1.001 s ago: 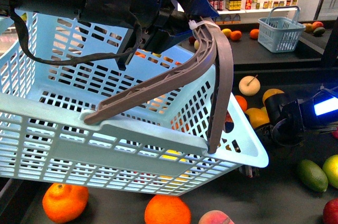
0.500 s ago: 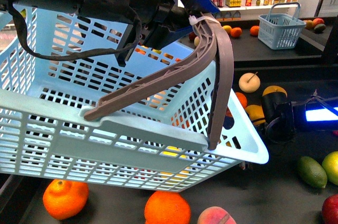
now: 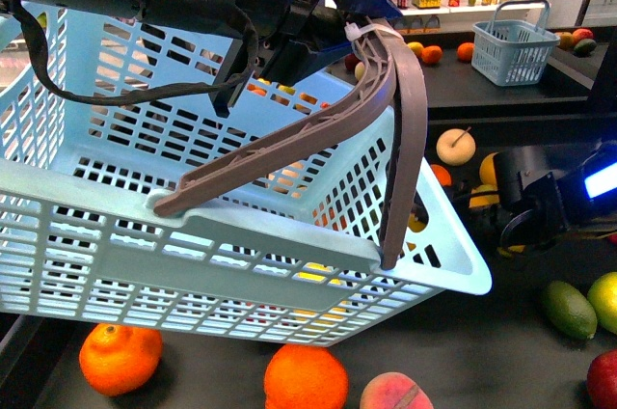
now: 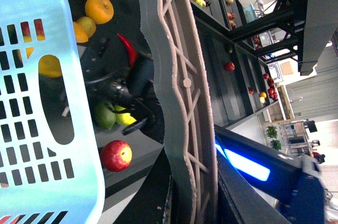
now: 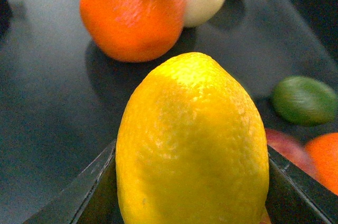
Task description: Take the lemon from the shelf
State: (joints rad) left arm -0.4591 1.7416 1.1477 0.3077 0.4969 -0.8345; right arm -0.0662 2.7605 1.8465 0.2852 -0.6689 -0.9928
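The lemon point(image 5: 193, 139), bright yellow and oval, fills the right wrist view, and my right gripper point(image 5: 193, 187) is shut on it, a black finger point(image 5: 92, 187) pressing each side. It hangs above the dark shelf point(image 5: 47, 108) tier. In the front view the right gripper point(image 3: 516, 211) sits low at the right, beside the basket's corner, and only slivers of yellow show there. My left gripper point(image 3: 337, 23) is shut on the grey-brown basket handle point(image 3: 400, 129), holding the light blue basket point(image 3: 145, 264) up and tilted. The handle point(image 4: 179, 76) runs through the left wrist view.
Loose fruit lies on the shelf point(image 3: 501, 341): oranges point(image 3: 119, 359) point(image 3: 306, 380), a peach point(image 3: 395, 395), a green fruit point(image 3: 569, 314), a pale pear point(image 3: 456, 149). A small blue basket point(image 3: 511, 52) stands on the back tier. Under the lemon are an orange point(image 5: 132, 12) and a green fruit point(image 5: 304, 100).
The right gripper has shifted a little to the right and up, away from the fruit pile, with the lemon in it. The held basket has barely moved.
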